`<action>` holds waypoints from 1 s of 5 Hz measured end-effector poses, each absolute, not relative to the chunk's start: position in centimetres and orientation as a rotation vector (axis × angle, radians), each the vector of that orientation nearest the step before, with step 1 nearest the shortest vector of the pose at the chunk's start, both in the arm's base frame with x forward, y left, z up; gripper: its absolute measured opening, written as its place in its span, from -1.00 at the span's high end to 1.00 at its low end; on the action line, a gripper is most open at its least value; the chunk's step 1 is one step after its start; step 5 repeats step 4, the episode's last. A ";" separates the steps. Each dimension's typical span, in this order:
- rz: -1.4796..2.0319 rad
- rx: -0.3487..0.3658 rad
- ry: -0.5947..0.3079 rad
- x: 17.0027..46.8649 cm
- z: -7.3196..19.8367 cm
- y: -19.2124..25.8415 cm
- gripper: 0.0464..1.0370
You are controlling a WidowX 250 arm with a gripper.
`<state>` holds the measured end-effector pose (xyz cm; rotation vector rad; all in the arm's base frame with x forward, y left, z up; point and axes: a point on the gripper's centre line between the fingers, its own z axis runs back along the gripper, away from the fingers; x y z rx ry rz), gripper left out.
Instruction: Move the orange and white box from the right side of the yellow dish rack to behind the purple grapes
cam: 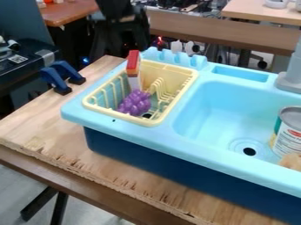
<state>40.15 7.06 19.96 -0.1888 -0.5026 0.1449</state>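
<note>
Your gripper (122,26) is beyond the far edge of the sink unit (76,115); it is spread open. Nearest it, a red-and-white item (133,64) stands upright at the far-left corner of the yellow rack (93,103). Purple grapes (135,103) lie toward the rack's near edge. A can (290,132) occupies the basin's (220,110) right side.

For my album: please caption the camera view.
Purple grapes and a red-and-white object in a yellow rack, beside a basin with a can.
</note>
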 end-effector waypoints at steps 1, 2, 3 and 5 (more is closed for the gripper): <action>0.133 -0.192 -0.463 39.0 21.1 6.0 -0.94; 0.106 -0.125 -0.272 36.7 23.0 3.4 -0.94; 0.063 -0.122 -0.181 35.3 22.7 -0.3 -0.94; 0.009 -0.057 -0.187 32.9 22.3 -3.5 -0.94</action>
